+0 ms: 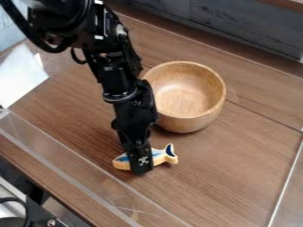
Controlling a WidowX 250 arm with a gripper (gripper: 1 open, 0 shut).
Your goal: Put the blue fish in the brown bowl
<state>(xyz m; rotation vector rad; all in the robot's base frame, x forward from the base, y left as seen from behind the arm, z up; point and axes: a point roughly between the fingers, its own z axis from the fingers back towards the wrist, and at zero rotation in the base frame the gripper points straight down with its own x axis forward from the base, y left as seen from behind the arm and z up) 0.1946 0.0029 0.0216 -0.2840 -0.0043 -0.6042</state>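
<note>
The blue fish (161, 156) lies flat on the wooden table near its front edge, tail pointing right, with a tan rim showing along its lower side. My gripper (141, 162) comes straight down onto the fish's left half, its black fingers shut on the fish. The brown bowl (182, 95), round, thick-walled and empty, stands just behind and to the right of the fish, about a hand's width away. The black arm rises from the gripper toward the upper left and covers part of the bowl's left rim.
A white sheet-like object (18, 75) lies at the table's left edge. The front edge of the table (95, 191) runs diagonally below the fish. A dark wall panel (236, 22) stands behind the table.
</note>
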